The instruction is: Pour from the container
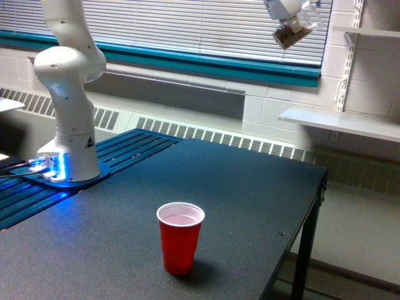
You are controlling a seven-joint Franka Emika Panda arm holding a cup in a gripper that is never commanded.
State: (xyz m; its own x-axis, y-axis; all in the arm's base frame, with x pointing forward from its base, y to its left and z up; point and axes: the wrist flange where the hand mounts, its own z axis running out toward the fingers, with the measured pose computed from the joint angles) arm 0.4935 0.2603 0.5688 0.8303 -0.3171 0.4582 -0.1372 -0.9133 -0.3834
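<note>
At the exterior view's left the arm [69,94] rose white from its round base [69,172], which sat on a slatted blue strip [134,147] along the back of the bench [250,194]. The bench top was dark and mostly bare. Its right edge ran forward from the far corner near the wall down to the bottom of the picture, with a black leg [304,262] under it and floor beyond.

The red cup [180,237] stood upright on the bench near the front, open mouth up, white inside, well apart from the base and with bare surface on every side of it.

High at the upper right, in front of the window blinds [206,25], the gripper [289,11] was clamped on the clear cup [297,28]; only its lower part showed at the top edge of the picture. The clear cup hung well above the bench and to the right of the red cup, not over it. It was tilted, its long axis slanting, one end toward the lower left, where brown pieces [287,39] lay, the other toward the upper right. A white wall shelf [340,122] jutted out below it on the right.
</note>
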